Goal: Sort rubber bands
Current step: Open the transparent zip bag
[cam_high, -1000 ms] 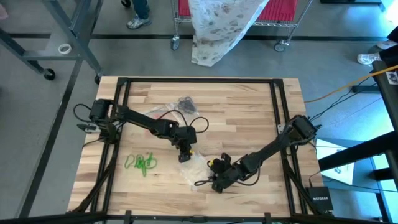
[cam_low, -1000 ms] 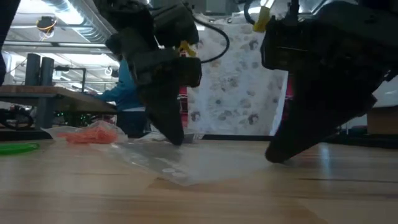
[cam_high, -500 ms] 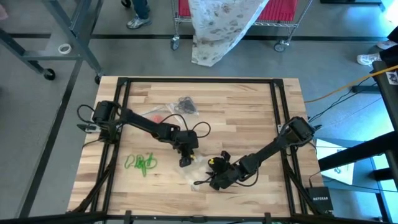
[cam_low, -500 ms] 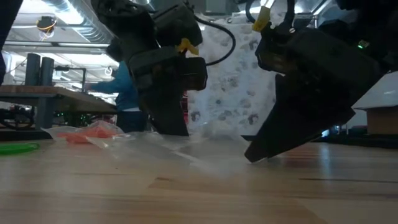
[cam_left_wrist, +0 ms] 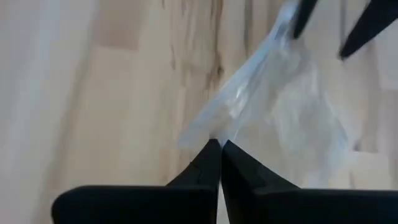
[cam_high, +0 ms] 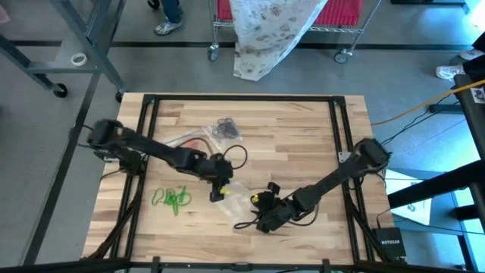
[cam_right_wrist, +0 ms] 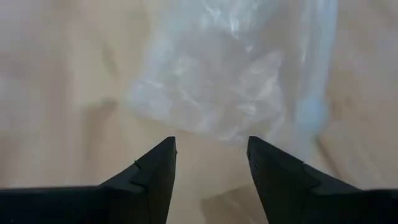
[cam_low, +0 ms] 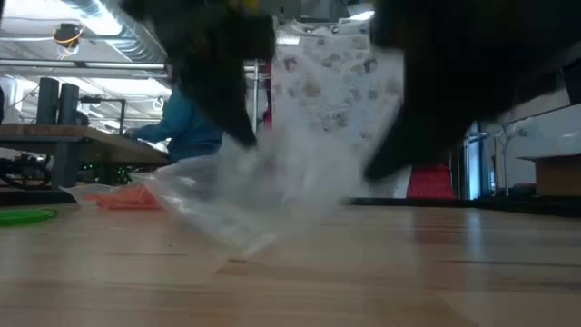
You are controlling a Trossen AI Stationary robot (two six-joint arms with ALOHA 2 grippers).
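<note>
Claws first: your left claw (cam_left_wrist: 220, 147) is clenched on the crumpled clear plastic bag (cam_left_wrist: 280, 112); your right claw (cam_right_wrist: 211, 146) gapes beside it.

Wooden table (cam_high: 295, 152), light plank top. Lying on it: green rubber bands (cam_high: 171, 199), orange-red rubber bands (cam_low: 132, 197), black rubber bands (cam_high: 226, 127), and clear plastic bag (cam_high: 241, 203) near centre.

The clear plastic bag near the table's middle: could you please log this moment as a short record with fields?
bag: clear plastic bag, one corner lifted off the wooden table
left end effector: shut on the bag's corner
right end effector: open, at the bag's other side
green rubber bands: loose pile at the table's left
orange-red rubber bands: in another bag, behind
</note>
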